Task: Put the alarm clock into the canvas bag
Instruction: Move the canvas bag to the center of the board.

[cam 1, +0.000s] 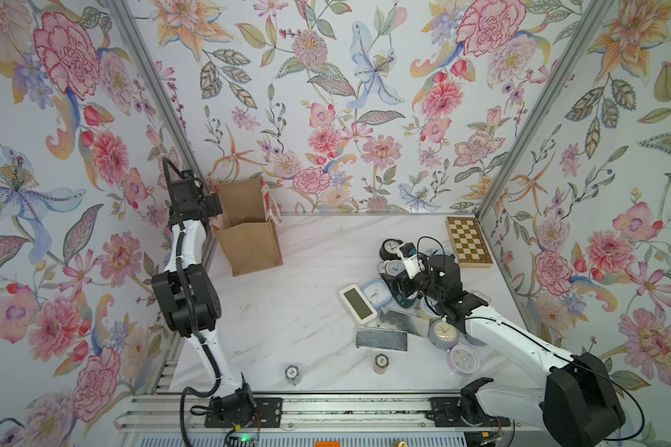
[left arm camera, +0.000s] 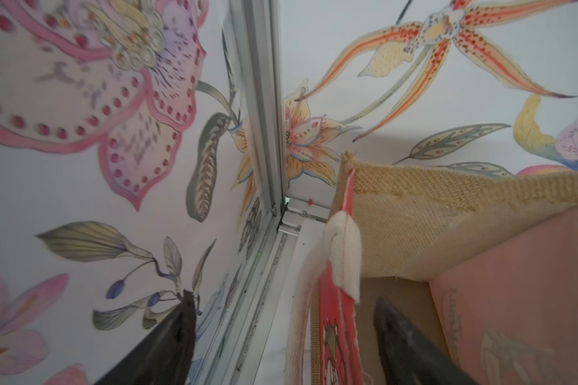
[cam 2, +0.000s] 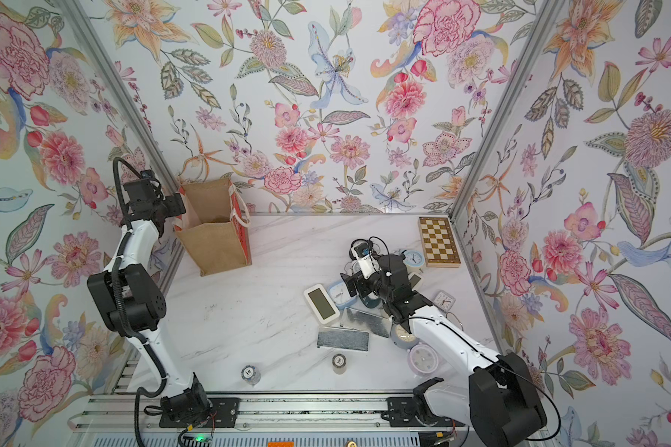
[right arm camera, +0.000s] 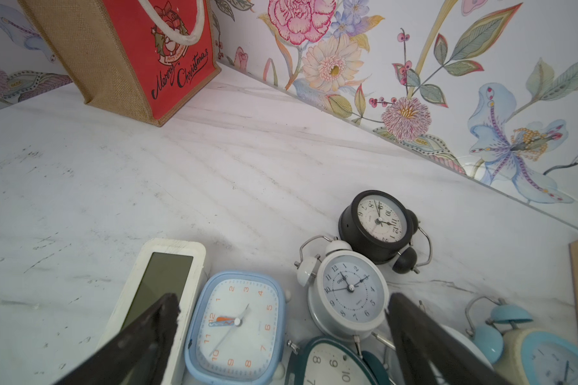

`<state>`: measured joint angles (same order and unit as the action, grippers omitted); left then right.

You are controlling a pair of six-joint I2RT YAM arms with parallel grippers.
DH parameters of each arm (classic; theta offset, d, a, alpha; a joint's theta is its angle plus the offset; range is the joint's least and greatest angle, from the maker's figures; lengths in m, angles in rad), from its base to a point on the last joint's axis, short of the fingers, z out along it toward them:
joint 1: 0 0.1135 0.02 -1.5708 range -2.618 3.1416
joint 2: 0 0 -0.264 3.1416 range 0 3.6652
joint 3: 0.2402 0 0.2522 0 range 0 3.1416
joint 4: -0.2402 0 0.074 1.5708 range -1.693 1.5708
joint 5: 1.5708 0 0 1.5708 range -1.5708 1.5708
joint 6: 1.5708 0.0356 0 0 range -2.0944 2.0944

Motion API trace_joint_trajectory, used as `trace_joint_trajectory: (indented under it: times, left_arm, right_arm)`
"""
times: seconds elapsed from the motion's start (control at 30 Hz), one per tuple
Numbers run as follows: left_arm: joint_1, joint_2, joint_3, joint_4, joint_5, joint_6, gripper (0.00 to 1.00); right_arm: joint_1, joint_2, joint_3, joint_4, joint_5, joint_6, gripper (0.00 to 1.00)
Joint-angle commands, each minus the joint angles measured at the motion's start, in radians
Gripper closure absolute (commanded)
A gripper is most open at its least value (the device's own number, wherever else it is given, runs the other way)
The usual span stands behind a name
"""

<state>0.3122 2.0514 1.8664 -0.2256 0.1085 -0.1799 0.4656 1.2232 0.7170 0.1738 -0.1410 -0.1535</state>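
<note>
No clock is seen bagged yet: the boxy tan burlap canvas bag (cam 1: 248, 240) is straddled at its side wall by the parted jaws of the left gripper (left arm camera: 284, 300), while the light-blue rounded-square alarm clock (right arm camera: 237, 326) lies ungrasped among other clocks (right arm camera: 347, 290), well apart from the bag, near the wide-open, empty right gripper (right arm camera: 282, 300).

Tan canvas bag (cam 1: 248, 247) upright, open, far-L corner, alarm clocks (cam 1: 374, 292) piled R

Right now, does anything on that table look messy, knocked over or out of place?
Yes. The alarm clocks lie in a jumbled heap next to the chessboard box, overlapping, most face-up rather than standing. The canvas bag stands upright in the far corner. Nothing looks spilled or broken.
</note>
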Motion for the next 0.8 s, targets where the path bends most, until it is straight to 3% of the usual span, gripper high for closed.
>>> trace_joint_trajectory:
  times: [0.0,0.13,0.3,0.5,0.77]
  left_arm:
    - [0.005,0.014,0.036,-0.041,0.083,-0.006,0.28]
    - [0.004,0.010,0.025,-0.075,0.123,0.002,0.58]
    - [-0.001,-0.066,-0.097,-0.054,0.180,0.010,0.82]
    - [-0.028,-0.189,-0.283,-0.010,0.261,-0.001,0.98]
    - [-0.126,-0.322,-0.480,-0.037,0.317,0.039,1.00]
  right_arm:
    - [0.013,0.008,0.037,-0.025,0.018,-0.020,0.01]
    - [0.028,0.012,0.053,-0.030,0.058,-0.024,0.01]
    - [0.040,0.001,0.068,-0.014,0.127,-0.004,0.01]
    - [0.063,-0.004,0.123,-0.022,0.174,0.062,0.01]
    - [0.086,-0.032,0.183,-0.068,0.290,0.190,0.06]
